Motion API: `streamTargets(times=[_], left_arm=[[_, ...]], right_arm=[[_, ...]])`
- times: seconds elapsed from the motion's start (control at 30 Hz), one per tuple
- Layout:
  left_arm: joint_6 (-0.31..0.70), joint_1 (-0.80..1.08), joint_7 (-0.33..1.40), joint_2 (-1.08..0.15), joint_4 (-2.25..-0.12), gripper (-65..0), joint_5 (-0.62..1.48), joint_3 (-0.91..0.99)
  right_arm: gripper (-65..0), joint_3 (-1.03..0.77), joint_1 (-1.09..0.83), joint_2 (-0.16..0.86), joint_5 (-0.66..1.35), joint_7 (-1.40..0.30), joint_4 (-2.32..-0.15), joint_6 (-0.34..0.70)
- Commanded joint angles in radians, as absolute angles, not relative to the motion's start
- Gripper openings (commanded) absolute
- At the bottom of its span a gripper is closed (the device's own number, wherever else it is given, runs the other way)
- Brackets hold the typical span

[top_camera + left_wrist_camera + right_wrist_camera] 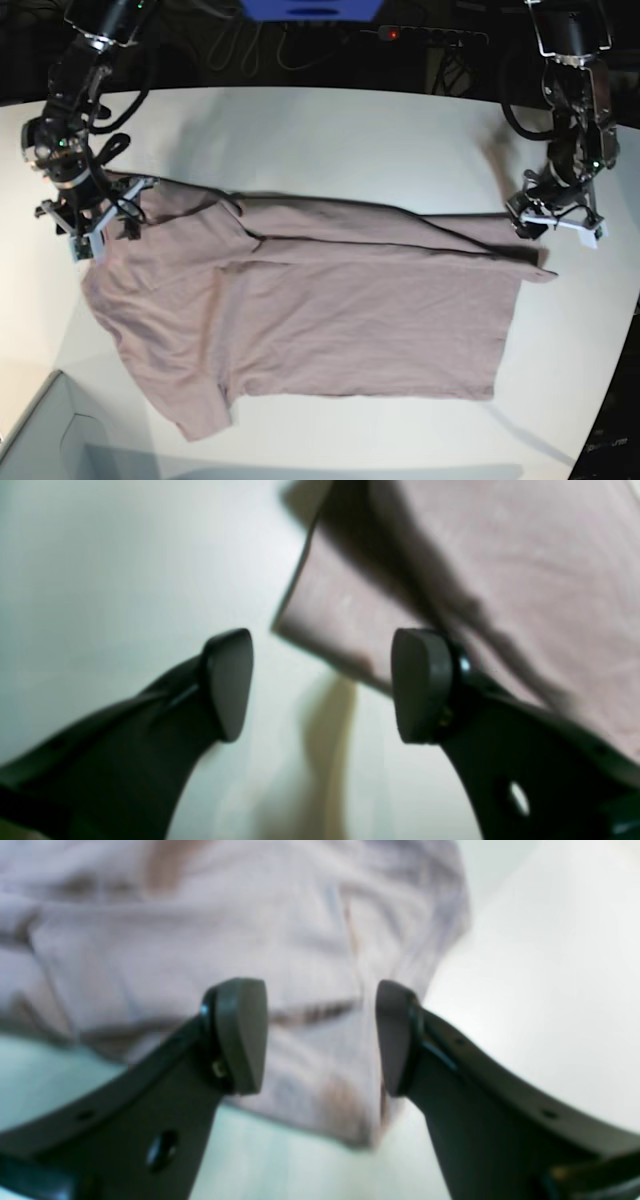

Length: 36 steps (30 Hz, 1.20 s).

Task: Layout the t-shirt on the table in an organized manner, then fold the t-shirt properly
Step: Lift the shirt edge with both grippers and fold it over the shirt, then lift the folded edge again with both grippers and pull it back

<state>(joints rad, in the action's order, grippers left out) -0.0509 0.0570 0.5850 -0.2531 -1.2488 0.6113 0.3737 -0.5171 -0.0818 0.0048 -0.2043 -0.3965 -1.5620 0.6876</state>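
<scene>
Both arms are black, jointed, with loose black cables. Each tool, left tool point(322, 685) and right tool point(321, 1036), carries two curved matte-black fingers with rounded dark-grey pads, holes and small screws

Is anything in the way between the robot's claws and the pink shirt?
No, nothing visible blocks them. The left gripper hangs open over a corner of the t-shirt and bare table. The right gripper hangs open right above the wrinkled cloth at the shirt's other end.
</scene>
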Motion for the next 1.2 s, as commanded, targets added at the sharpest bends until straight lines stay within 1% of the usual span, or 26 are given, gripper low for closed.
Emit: streamTargets(times=[0.0, 0.2, 0.37, 0.47, 0.53, 0.63, 0.7, 0.73, 0.9, 0.93, 1.0, 1.13, 1.17], left_arm=[[-0.045, 0.042, 0.567, -0.269, -1.248, -22.8, 0.616, 0.381], [-0.045, -0.018, 0.567, -0.269, -1.156, -22.8, 0.616, 0.381], [-0.045, -0.044, 0.567, -0.269, -1.107, -22.9, 0.616, 0.381], [-0.045, -0.056, 0.567, -0.257, -1.106, -23.6, 0.616, 0.380], [-0.045, -0.056, 0.567, -0.251, -1.104, -28.9, 0.616, 0.380], [-0.044, -0.056, 0.567, -0.249, -1.101, -41.4, 0.616, 0.380], [-0.044, -0.058, 0.567, -0.249, -1.099, -45.5, 0.616, 0.380], [-0.044, -0.058, 0.567, -0.249, -1.099, -46.6, 0.616, 0.380], [-0.044, -0.058, 0.567, -0.249, -1.099, -46.7, 0.618, 0.380], [-0.044, -0.056, 0.567, -0.249, -1.099, -46.7, 0.618, 0.380], [-0.044, -0.054, 0.567, -0.249, -1.099, -46.5, 0.618, 0.380], [-0.044, -0.050, 0.567, -0.249, -1.099, -46.5, 0.618, 0.381], [-0.044, -0.050, 0.567, -0.249, -1.099, -46.5, 0.618, 0.381]], right_arm=[[-30.3, -0.521, -0.077, 0.010, -0.191, -0.372, -1.584, 0.698], [-30.3, -0.524, -0.131, 0.005, -0.193, -0.371, -1.586, 0.698], [-29.8, -0.616, -0.131, 0.002, -0.191, -0.371, -1.573, 0.698], [-29.8, -0.628, -0.120, 0.013, -0.191, -0.371, -1.538, 0.698], [-29.8, -0.631, -0.111, 0.021, -0.193, -0.371, -1.514, 0.698], [-29.8, -0.631, -0.110, 0.022, -0.196, -0.371, -1.475, 0.698], [-29.8, -0.631, -0.108, 0.024, -0.196, -0.371, -1.446, 0.698], [-29.8, -0.630, -0.104, 0.031, -0.196, -0.371, -1.432, 0.698], [-31.2, -0.634, -0.076, 0.056, -0.196, -0.371, -1.340, 0.698], [-32.9, -0.634, -0.076, 0.061, -0.194, -0.369, -1.331, 0.698], [-40.2, -0.634, -0.076, 0.064, -0.193, -0.369, -1.320, 0.698], [-59.8, -0.634, -0.081, 0.064, -0.193, -0.369, -1.320, 0.698], [-63.6, -0.647, -0.082, 0.064, -0.191, -0.369, -1.320, 0.698]])
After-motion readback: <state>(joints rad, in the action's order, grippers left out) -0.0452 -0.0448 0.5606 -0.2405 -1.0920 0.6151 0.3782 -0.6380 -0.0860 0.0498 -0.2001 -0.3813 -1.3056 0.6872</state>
